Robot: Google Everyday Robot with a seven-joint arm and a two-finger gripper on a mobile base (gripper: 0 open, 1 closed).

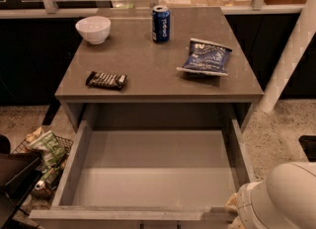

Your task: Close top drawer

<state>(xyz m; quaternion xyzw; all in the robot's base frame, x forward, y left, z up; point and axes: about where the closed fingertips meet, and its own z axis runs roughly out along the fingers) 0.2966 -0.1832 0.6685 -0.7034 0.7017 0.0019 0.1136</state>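
The top drawer (148, 173) is pulled far out from under the grey table (158, 60). It is a wide, deep grey box and its inside holds nothing. Only the top edge of its front panel (123, 214) shows along the bottom of the view, and the tops of the handle's two ends just show at the bottom edge. My gripper (233, 209) is at the bottom right, by the drawer's front right corner. It is mostly hidden by the white arm housing (281, 198).
On the table stand a white bowl (93, 28), a blue can (161, 23), a blue chip bag (205, 57) and a dark snack bar (106, 80). A wire basket of snack bags (44, 156) sits on the floor at left. A white post (291, 55) stands at right.
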